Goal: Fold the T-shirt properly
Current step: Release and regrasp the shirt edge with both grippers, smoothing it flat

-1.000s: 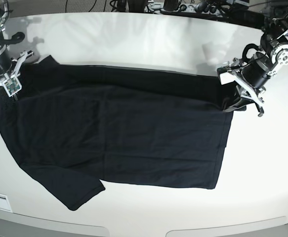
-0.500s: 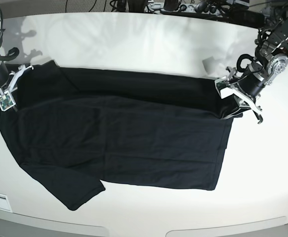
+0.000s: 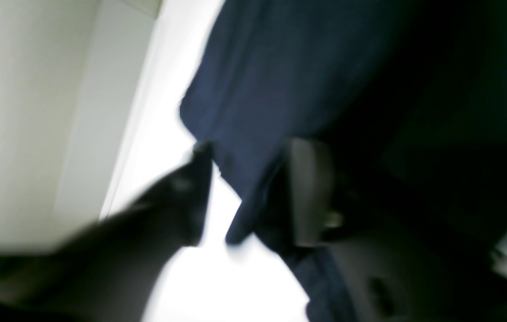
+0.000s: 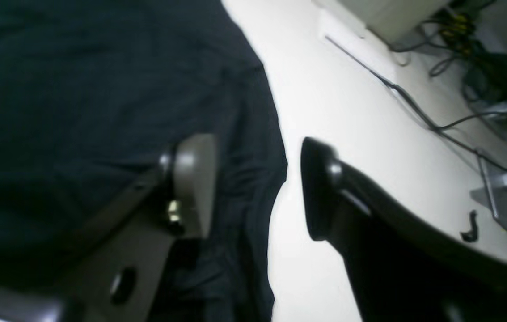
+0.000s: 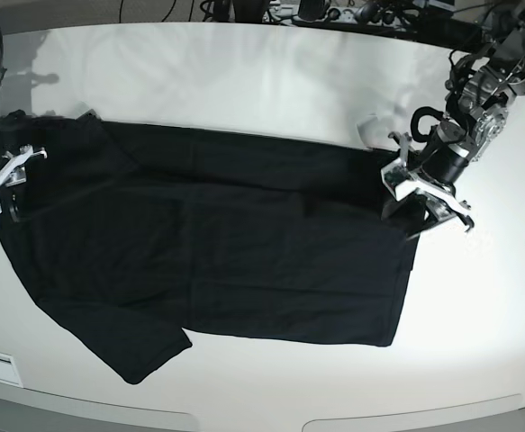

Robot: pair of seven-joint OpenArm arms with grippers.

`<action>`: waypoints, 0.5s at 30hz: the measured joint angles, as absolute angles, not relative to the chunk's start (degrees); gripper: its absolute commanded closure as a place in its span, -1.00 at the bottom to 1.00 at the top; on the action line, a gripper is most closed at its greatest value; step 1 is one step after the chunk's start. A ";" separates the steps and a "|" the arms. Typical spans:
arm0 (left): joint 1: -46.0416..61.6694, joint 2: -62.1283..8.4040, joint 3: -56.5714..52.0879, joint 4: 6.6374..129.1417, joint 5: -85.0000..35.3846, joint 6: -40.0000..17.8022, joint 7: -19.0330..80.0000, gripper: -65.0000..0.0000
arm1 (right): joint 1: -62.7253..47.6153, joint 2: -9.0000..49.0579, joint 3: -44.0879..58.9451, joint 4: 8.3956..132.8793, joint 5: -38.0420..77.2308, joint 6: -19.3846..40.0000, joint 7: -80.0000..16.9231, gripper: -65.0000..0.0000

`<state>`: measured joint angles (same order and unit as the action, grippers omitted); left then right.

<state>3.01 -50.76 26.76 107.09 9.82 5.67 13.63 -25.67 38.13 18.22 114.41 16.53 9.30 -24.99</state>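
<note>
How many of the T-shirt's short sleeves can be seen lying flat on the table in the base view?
1. One sleeve of the T-shirt sticks out at the near left corner. The other is probably folded under at the far left edge, hidden.

Black T-shirt (image 5: pixel 217 234) spread on white table (image 5: pixel 244 72), end effectors at either end

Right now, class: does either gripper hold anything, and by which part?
Nothing is held. The left gripper and right gripper both stand open astride edges of the T-shirt, unclamped.
</note>
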 measured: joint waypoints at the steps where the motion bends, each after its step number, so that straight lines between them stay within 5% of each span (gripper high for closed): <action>1: 2.98 -50.74 26.74 107.09 8.56 7.62 13.69 -0.05 | -25.69 38.06 18.20 114.41 16.58 10.37 -25.08 -0.06; 3: 3.07 -50.57 26.76 107.09 6.48 10.09 13.89 0.19 | -25.74 38.06 18.11 114.41 18.68 11.73 -27.16 0.02; 6: 3.18 -50.50 26.76 107.02 3.07 13.91 13.98 1.00 | -25.80 38.06 18.11 114.41 23.49 11.86 -29.82 0.96; 10: 3.01 -50.46 26.76 107.02 2.33 15.51 13.93 1.00 | -25.85 37.21 18.11 114.41 27.03 14.24 -32.40 1.00; 15: -0.34 -47.48 26.85 104.64 -2.04 1.83 14.02 1.00 | -25.08 35.03 17.28 114.34 27.05 16.14 -33.56 1.00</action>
